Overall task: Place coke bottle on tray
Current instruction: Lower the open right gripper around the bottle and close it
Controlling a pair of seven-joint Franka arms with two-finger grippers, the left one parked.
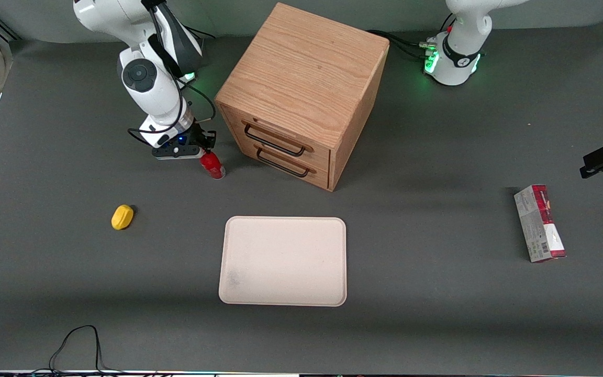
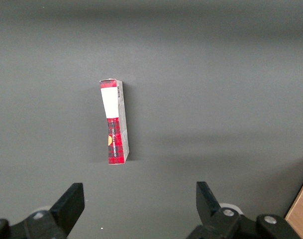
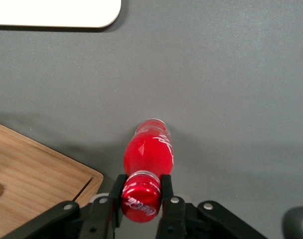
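Observation:
The small red coke bottle (image 1: pixel 212 165) stands upright on the grey table beside the wooden drawer cabinet (image 1: pixel 301 94), farther from the front camera than the tray. My right gripper (image 1: pixel 206 152) is shut on its red cap. In the right wrist view the two black fingers (image 3: pixel 166 185) press both sides of the cap of the coke bottle (image 3: pixel 148 154), at my gripper (image 3: pixel 141 194). The cream-beige tray (image 1: pixel 283 261) lies flat nearer the front camera, bare; one rounded corner of the tray (image 3: pixel 66 15) shows in the right wrist view.
A yellow object (image 1: pixel 122 217) lies toward the working arm's end of the table. A red-and-grey carton (image 1: pixel 539 223) lies toward the parked arm's end and shows in the left wrist view (image 2: pixel 114 121). A corner of the cabinet (image 3: pixel 32 174) sits close beside the bottle. A black cable (image 1: pixel 76 345) lies at the front edge.

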